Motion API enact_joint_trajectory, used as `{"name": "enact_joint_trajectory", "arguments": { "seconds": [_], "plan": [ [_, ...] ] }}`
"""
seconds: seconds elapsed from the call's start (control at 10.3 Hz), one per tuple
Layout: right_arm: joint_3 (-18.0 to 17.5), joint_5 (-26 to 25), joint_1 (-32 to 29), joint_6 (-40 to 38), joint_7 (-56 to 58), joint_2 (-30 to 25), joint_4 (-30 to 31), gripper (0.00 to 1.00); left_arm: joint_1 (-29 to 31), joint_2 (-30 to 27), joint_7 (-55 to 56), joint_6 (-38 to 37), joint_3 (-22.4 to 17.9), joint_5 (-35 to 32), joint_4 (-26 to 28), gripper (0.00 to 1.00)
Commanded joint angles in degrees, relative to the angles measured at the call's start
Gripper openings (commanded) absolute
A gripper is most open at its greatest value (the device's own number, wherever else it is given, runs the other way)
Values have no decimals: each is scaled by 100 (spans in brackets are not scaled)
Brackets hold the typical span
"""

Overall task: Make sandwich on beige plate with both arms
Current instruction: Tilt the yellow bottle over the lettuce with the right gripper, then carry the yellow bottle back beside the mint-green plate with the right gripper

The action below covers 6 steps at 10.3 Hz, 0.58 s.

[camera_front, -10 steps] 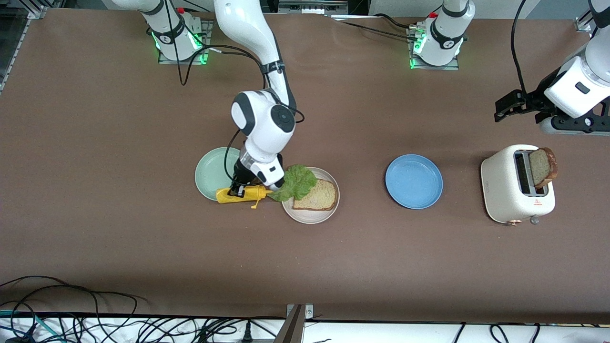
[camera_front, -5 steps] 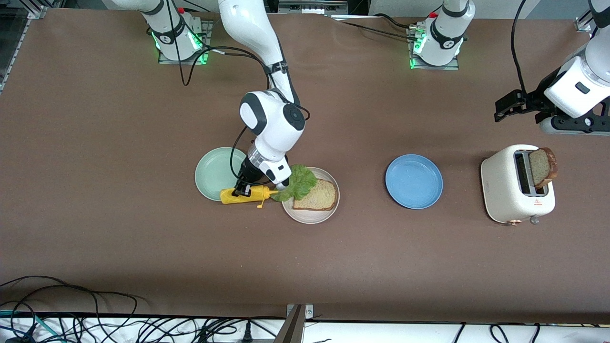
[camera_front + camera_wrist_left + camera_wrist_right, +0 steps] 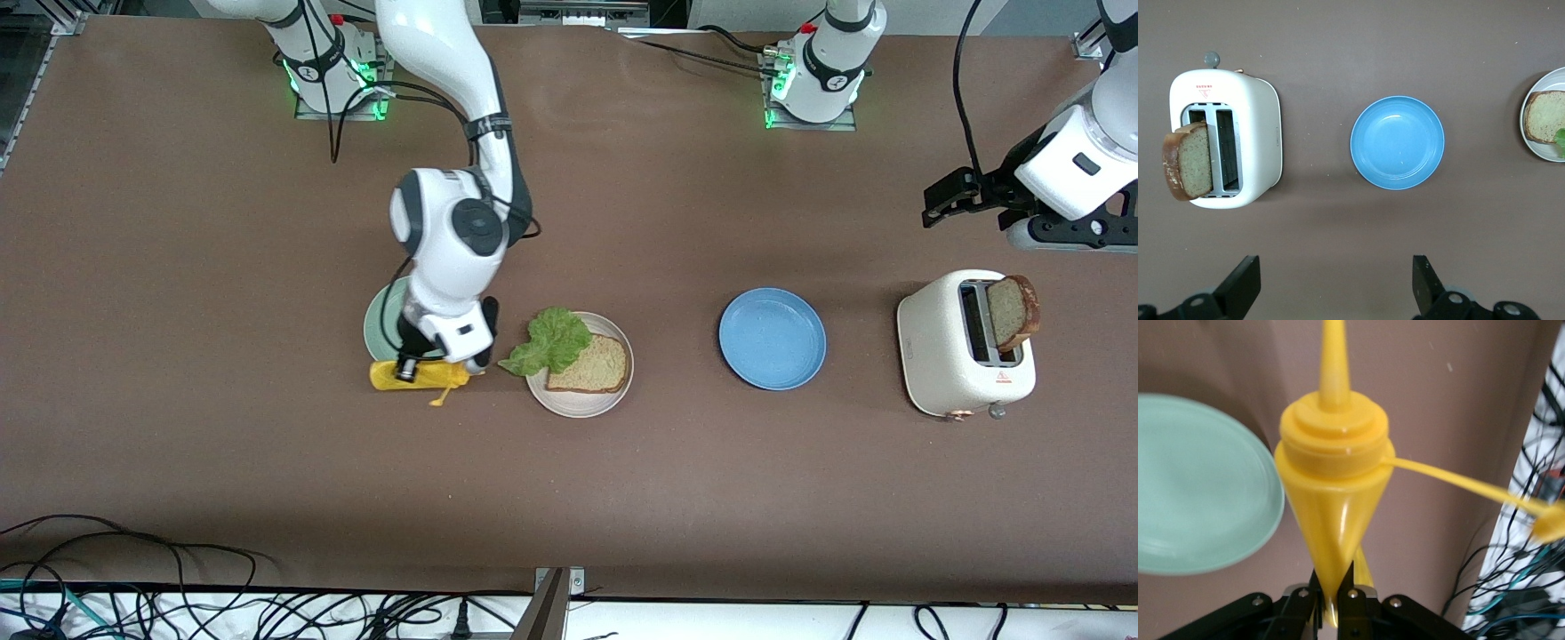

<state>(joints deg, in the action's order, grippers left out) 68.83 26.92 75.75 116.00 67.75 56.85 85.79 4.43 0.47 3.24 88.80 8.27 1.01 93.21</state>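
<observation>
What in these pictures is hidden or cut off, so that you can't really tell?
- Front view: the right gripper jaws on the yellow squeeze bottle are covered by the arm's own wrist.
- Front view: part of the mint-green plate is hidden under that arm.
- Left wrist view: the beige plate is cut by the picture's edge.
- Right wrist view: the bottle's cap tether blurs out near the edge.
- Toaster: the slots' insides are dark.

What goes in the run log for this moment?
right gripper: shut on mustard bottle, beside green plate | left gripper: open, waiting | beige plate: bread slice, lettuce | toaster: second slice
</observation>
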Motion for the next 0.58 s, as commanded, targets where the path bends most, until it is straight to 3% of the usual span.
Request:
{"name": "enact_joint_trajectory", "arguments": {
  "seconds": [0.0,0.19,0.29,0.49],
  "plan": [
    [742,1475,-497,-986,1156,-148,-2,0,6,41,18,-126,17,-75,-145,100],
    [1210,2454,-1129,-1970,1871,-148,60,0,14,41,18,-126,17,-75,-145,100],
    [1325,2937,-1567,-2515,2117,-148,78,0,14,41,18,-126,17,-75,-145,100],
    [1378,3432,-2315,-3308,2732,-148,87,0,14,41,18,-126,17,-75,-145,100]
  ]
}}
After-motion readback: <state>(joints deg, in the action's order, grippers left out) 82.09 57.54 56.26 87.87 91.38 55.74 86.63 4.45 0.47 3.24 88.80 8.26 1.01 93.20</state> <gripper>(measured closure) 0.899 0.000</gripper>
